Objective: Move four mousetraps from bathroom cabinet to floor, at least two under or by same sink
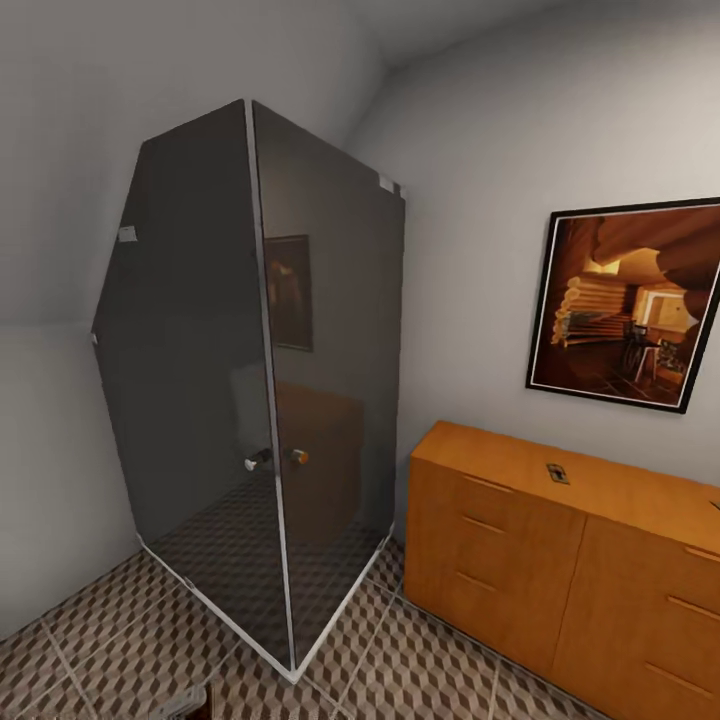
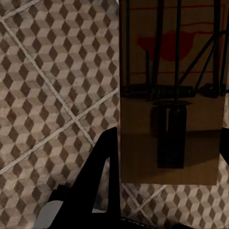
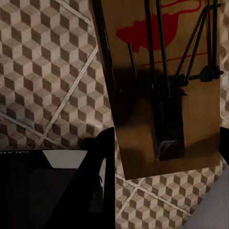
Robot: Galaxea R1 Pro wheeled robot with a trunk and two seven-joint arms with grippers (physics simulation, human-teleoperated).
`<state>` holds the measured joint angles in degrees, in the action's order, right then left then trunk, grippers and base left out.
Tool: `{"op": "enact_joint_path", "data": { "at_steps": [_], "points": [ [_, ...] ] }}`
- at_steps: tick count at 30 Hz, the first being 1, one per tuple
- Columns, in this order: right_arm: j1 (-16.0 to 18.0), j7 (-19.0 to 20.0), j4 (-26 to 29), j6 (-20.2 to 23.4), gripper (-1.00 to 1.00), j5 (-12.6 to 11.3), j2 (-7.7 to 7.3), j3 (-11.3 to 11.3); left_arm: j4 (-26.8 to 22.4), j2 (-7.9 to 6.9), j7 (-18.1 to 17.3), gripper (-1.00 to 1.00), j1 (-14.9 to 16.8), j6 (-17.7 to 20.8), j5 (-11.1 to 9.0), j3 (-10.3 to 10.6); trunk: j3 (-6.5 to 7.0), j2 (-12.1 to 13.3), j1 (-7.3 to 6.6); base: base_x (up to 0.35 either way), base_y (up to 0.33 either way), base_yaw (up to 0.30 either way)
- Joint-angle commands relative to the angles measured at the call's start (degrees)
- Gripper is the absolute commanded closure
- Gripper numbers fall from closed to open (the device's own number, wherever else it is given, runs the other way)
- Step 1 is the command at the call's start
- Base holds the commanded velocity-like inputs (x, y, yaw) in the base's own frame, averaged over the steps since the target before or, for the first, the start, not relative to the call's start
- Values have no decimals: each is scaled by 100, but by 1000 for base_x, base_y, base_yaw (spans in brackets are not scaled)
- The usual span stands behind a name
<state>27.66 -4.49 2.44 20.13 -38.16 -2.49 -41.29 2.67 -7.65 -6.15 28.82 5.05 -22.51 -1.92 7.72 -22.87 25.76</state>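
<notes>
In the left wrist view a brown wooden mousetrap [image 2: 171, 95] with a red mark and wire spring sits between the dark fingers [image 2: 102, 176] of my left gripper [image 2: 167, 157], which is shut on it above the cube-pattern bathroom floor [image 2: 47, 95]. My right gripper [image 3: 164, 152] is likewise shut on a second mousetrap [image 3: 162, 86] over the same tiles [image 3: 47, 71]. In the head view the orange-brown cabinet [image 1: 560, 570] stands at the right wall, with another small mousetrap [image 1: 557, 473] lying on its top. The sink is out of view.
A dark glass shower stall [image 1: 260, 400] fills the corner ahead, with darker tiles inside. A framed picture [image 1: 625, 305] hangs above the cabinet. Tiled bathroom floor [image 1: 420, 670] runs between the stall and the cabinet.
</notes>
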Motion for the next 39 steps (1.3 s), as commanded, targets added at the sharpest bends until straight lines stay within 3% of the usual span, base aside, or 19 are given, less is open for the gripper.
{"op": "enact_joint_path", "data": {
  "at_steps": [1,7,15,25,39],
  "points": [
    [-6,-37,23,37,100,-70,-6,-48,14,0,-1,100,6,5,-28,-19,-7,-5,2,0,0,258],
    [-14,-35,20,35,100,-67,-6,-129,14,0,7,100,-30,-24,-34,-19,-30,-5,2,0,0,261],
    [-15,-35,20,35,100,-69,-6,-483,12,0,8,100,-67,-32,-38,-19,-57,-5,2,0,0,264],
    [-18,-34,20,35,100,-69,-6,-528,13,8,8,100,-69,-49,-39,-19,-62,-5,2,0,0,283],
    [-41,-34,20,35,100,-69,-6,-537,14,18,8,100,-77,-386,-43,-15,-62,-5,2,0,0,290]
  ]
}}
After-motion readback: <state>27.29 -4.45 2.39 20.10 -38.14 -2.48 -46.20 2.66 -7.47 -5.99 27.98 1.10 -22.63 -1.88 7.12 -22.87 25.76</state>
